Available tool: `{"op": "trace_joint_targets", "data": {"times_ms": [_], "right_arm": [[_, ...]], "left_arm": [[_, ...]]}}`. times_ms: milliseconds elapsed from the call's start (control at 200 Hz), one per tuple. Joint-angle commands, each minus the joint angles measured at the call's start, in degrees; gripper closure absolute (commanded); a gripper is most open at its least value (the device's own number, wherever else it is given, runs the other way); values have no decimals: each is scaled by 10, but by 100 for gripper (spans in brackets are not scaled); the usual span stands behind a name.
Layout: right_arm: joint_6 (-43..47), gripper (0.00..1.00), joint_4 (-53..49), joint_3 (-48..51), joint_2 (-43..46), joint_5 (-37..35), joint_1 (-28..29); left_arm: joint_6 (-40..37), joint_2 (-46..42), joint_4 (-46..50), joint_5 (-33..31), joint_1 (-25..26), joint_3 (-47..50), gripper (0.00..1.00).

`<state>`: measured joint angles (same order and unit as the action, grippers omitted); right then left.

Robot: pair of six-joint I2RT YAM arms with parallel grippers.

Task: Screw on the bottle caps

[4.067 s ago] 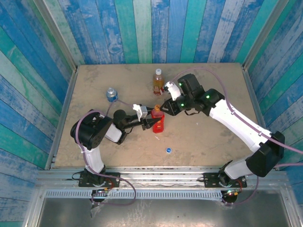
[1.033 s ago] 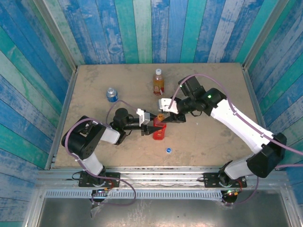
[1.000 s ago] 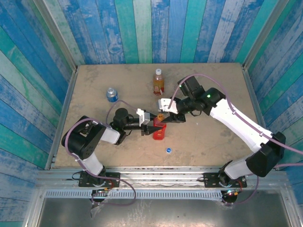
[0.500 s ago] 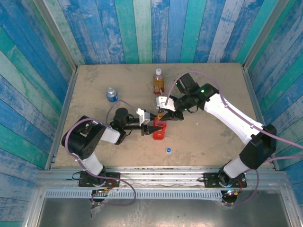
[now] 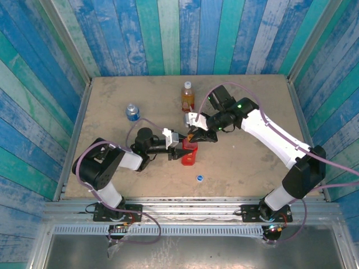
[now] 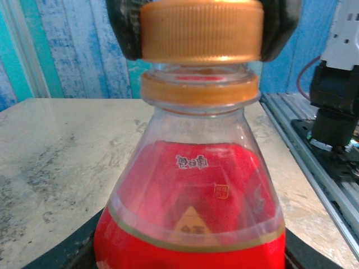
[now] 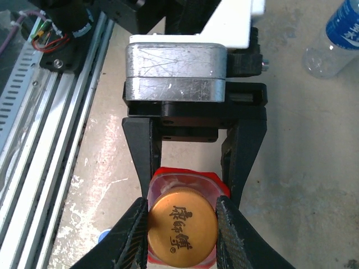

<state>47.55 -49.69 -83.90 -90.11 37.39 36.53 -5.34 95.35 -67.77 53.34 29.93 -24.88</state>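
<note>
The red bottle (image 5: 189, 157) stands upright near the middle of the desk (image 5: 235, 168). The left fingers (image 7: 140, 151) come in from the left and are closed on the bottle's body, one black finger on each side. In the left wrist view they are only dark bits at the bottom corners, cut off by the edge.

The orange cap (image 7: 182, 227) sits on top of the bottle's neck. The right fingers (image 7: 132, 238) reach in from the far right and pinch the cap, one finger touching each side. From above, the fingers cover most of the cap, so it is just a small orange spot there. In the left wrist view I see a thin clear gap between the cap and the orange ring (image 6: 199, 89) under it. I cannot tell how far the cap is screwed down.

The blue cap (image 5: 199, 178) lies flat on the desk, on the near side of the red bottle and apart from it. In the right wrist view it is only a blue sliver peeking out beside a finger.

The amber bottle (image 5: 187, 98) stands upright on the far side of the red one. Its top looks pale, but it is too small to be sure it is a cap.

The clear bottle (image 5: 132, 112) with the blue label stands at the far left. The right wrist view cuts it off at the corner, and I cannot tell if it has a cap.
</note>
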Motion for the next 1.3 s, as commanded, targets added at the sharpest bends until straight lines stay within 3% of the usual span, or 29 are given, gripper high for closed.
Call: {"op": "trace_joint_targets", "data": {"times_ms": [0, 150, 295, 350, 446, 586, 681, 766, 861, 946, 1056, 1171, 1297], "right_arm": [[-115, 80, 7, 17, -8, -36, 5], [-359, 82, 142, 96, 31, -205, 34], [-632, 83, 148, 113, 45, -368, 69], [-685, 82, 139, 115, 48, -412, 91], [-701, 79, 150, 114, 52, -430, 111], [-606, 65, 152, 87, 56, -408, 111], [-523, 48, 158, 75, 68, -390, 110], [-468, 35, 160, 70, 88, -385, 110], [-412, 26, 158, 83, 121, -385, 108], [-339, 25, 160, 112, 160, -359, 108], [-230, 32, 153, 141, 197, -311, 118], [-139, 36, 128, 139, 205, -331, 130], [-9, 42, 99, 137, 203, -341, 141]], "left_arm": [[32, -27, -49, -105, 3, 7, 45], [54, -34, -59, -234, 6, -7, 45], [-5, -41, -28, -354, 23, -27, 45], [-20, -44, -20, -396, 28, -30, 45], [-33, -47, -27, -405, 30, -24, 45], [-81, -69, 33, -374, 30, -16, 45], [-104, -78, 70, -350, 29, -11, 44], [-116, -81, 71, -331, 29, -1, 44], [-147, -89, 74, -328, 29, 15, 43], [-203, -102, 89, -314, 29, 28, 43], [-263, -125, 87, -293, 29, 50, 45], [-303, -150, 172, -274, 30, 36, 46], [-320, -161, 199, -272, 29, 37, 47]]}}
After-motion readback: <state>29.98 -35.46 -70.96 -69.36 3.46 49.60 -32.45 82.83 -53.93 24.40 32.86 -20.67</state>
